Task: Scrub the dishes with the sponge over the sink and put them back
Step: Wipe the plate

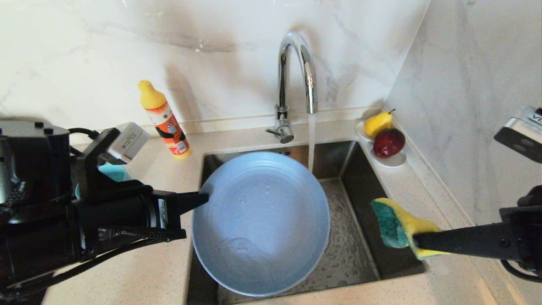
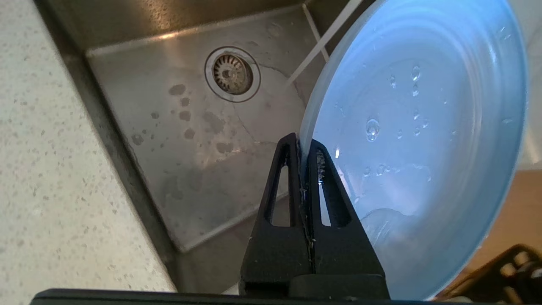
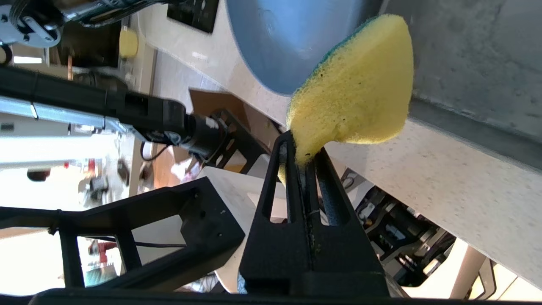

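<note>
**Over the sink: 1 plate and 1 sponge, each clamped**

Over the steel sink (image 1: 364,186), the biggest thing in view, 1 wide grey-blue plate (image 1: 260,220) is held tilted, its wet face turned up toward the head camera, with droplets and a film of water on it. 1 round drain strainer (image 2: 232,74) sits in the basin floor. 1 chrome tap (image 1: 296,76) stands behind the basin and runs 1 thin stream of water just past the plate's far rim.

The left gripper (image 1: 203,198) reaches in from the left; its jaws are closed tight on the plate's left rim, 1 finger on each face. The right gripper (image 1: 417,241) comes in from the right above the sink's right edge, jaws pressed together on the narrow end of 1 yellow sponge (image 1: 396,226) with its green scouring face toward the plate, apart from it.

On the counter stand 1 orange bottle (image 1: 167,123) with a yellow cap, and 1 white saucer (image 1: 391,160) bearing 1 pear (image 1: 378,123) and 1 apple (image 1: 388,142). 1 teal bowl (image 1: 113,172) shows partly behind the left arm.
</note>
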